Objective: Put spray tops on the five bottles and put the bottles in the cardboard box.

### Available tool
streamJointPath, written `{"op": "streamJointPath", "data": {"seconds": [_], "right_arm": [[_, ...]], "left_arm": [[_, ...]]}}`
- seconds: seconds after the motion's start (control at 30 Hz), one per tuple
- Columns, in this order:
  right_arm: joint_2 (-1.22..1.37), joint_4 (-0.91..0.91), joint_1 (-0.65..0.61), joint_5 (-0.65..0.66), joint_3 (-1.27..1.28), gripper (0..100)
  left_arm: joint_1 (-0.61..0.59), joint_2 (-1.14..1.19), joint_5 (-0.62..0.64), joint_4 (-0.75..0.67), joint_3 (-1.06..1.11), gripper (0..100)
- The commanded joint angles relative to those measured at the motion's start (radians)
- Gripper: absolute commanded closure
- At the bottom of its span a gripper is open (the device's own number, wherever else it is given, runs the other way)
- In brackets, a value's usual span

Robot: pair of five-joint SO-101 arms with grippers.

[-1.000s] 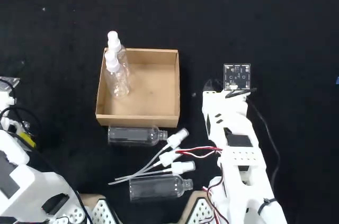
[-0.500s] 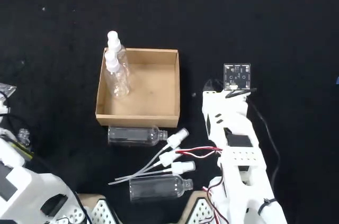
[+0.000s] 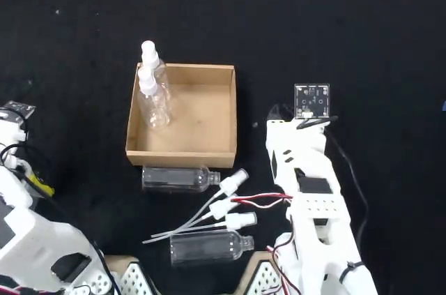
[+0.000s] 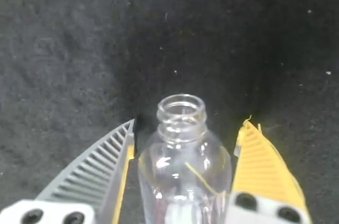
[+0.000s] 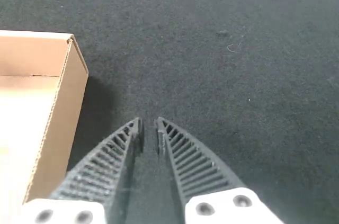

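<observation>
Flanking the clear plastic bottle with the open threaded neck (image 4: 183, 168), the left gripper (image 4: 189, 124) has its grey ribbed finger (image 4: 106, 155) and its yellow finger (image 4: 259, 155) open on either side of the body just below the shoulder. I judge it to be merely flanked, not grasped. The neck has no top on it and points away from the wrist over the black cloth-covered table (image 4: 79, 33). In the high view this arm (image 3: 17, 169) sits at the left edge of the table, well apart from the brown cardboard box (image 3: 181, 159).

The right gripper (image 5: 148, 126) has its dark ribbed jaws drawn almost together with nothing between them. It hovers over the cloth just beside the box's right wall.

The step in hand looks to be capping the flanked bottle. To do it well, the left arm should keep the neck steady and facing the right arm. The right gripper should open and take one white spray top with a thin dip tube (image 3: 233, 180) by its head. The tube must go into the mouth first, because it is thin and likely to bend or miss. Only then should the top be seated and turned. A hard squeeze could buckle the thin clear wall.

Counted:
- Five bottles: two capped bottles (image 3: 153, 100) standing in the box's far left corner, two uncapped bottles (image 3: 174, 178) lying in front of it, and one between the left gripper's fingers.
- Three loose spray tops.
- One box.
</observation>
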Motion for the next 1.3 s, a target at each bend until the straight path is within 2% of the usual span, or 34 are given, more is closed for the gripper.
{"op": "streamJointPath", "data": {"seconds": [0.0, 0.2, 0.37, 0.6, 0.67, 0.8, 0.87, 0.93, 1.03, 1.2, 1.27], "right_arm": [[-0.036, -0.025, -0.014, 0.006, -0.005, 97.3], [-0.036, -0.028, -0.014, 0.006, -0.005, 97.3], [-0.036, -0.028, -0.014, 0.006, -0.005, 97.3], [-0.036, -0.025, -0.014, 0.006, -0.005, 97.3], [-0.036, -0.025, -0.014, 0.006, -0.005, 97.3], [-0.036, -0.026, -0.014, 0.006, -0.005, 97.3], [-0.036, -0.026, -0.014, 0.006, -0.005, 97.3], [-0.036, -0.028, -0.014, 0.006, -0.005, 97.3], [-0.036, -0.028, -0.014, 0.006, -0.005, 97.3], [-0.036, -0.028, -0.014, 0.006, -0.005, 97.3], [-0.036, -0.028, -0.014, 0.006, -0.005, 97.3]], "left_arm": [[-0.024, -0.008, -0.044, -0.003, -0.013, 73], [-0.082, -0.044, -0.109, -0.003, -0.005, 72], [-0.093, -0.061, -0.114, 0.049, -0.015, 72], [-0.088, -0.052, -0.114, 0.052, -0.005, 74], [-0.09, -0.061, -0.114, 0.058, -0.005, 79], [-0.093, -0.064, -0.112, 0.101, -0.013, 98], [-0.09, -0.066, -0.112, 0.161, -0.016, 95], [-0.065, -0.094, -0.098, 0.207, -0.022, 96], [-0.013, -0.181, 0.02, 0.226, -0.016, 97], [0.119, -0.434, 0.347, 0.212, 0.004, 97], [0.185, -0.539, 0.519, 0.127, 0.067, 97]]}}
